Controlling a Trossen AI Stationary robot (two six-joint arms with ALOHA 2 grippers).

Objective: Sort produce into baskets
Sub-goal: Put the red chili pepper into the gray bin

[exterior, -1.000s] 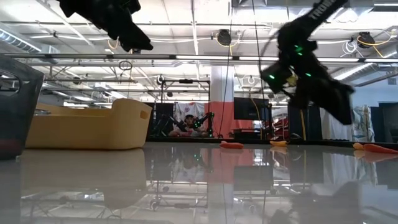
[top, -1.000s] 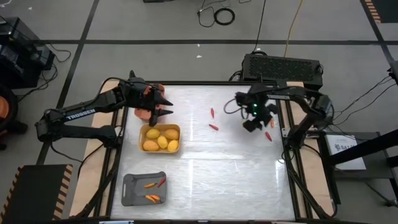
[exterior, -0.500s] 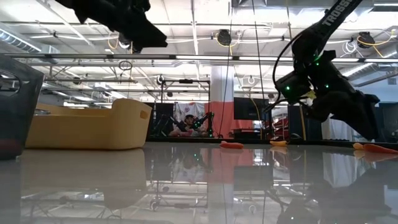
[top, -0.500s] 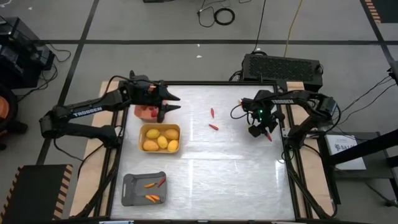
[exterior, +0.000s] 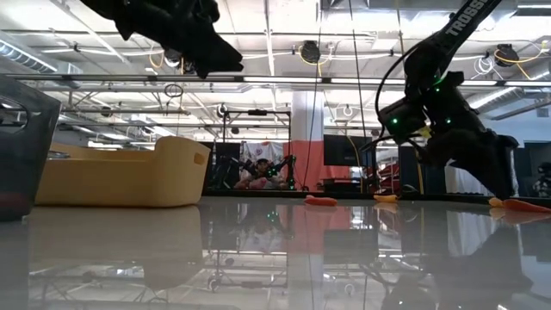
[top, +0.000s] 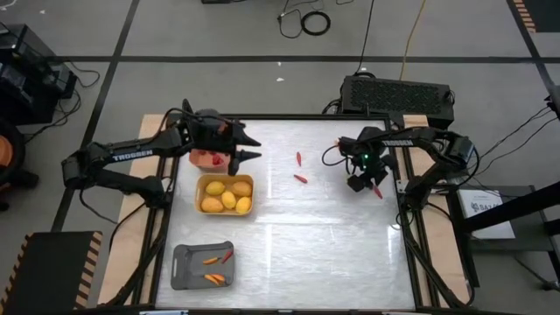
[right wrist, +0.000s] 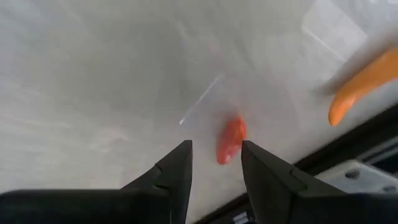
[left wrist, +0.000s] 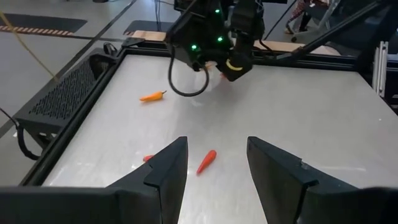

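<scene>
My left gripper [top: 249,149] [left wrist: 216,143] hangs open above the table, just right of the salmon basket [top: 194,157], which holds red berry pieces. The yellow basket [top: 249,182] holds several yellow fruits [top: 227,197]. The grey basket [top: 184,262] holds orange and red sticks. Two red sticks [top: 298,158] [top: 300,178] lie loose mid-table. My right gripper [top: 372,181] [right wrist: 216,146] points steeply down, open, low over a red stick [right wrist: 231,140] [top: 378,192] near the table's right edge. That stick lies just beyond its fingertips. An orange stick [right wrist: 367,84] lies close by.
An orange chili-like stick [left wrist: 152,96] lies at the far side of the table. The raised table frame [top: 401,188] runs close beside my right gripper. A black box [top: 398,92] stands behind the far edge. The middle and near right of the table top [top: 324,254] are bare.
My left gripper has gone from over the salmon basket to just right of it, staying open. My right gripper has gone down and toward the right edge, ending low over the red stick.
</scene>
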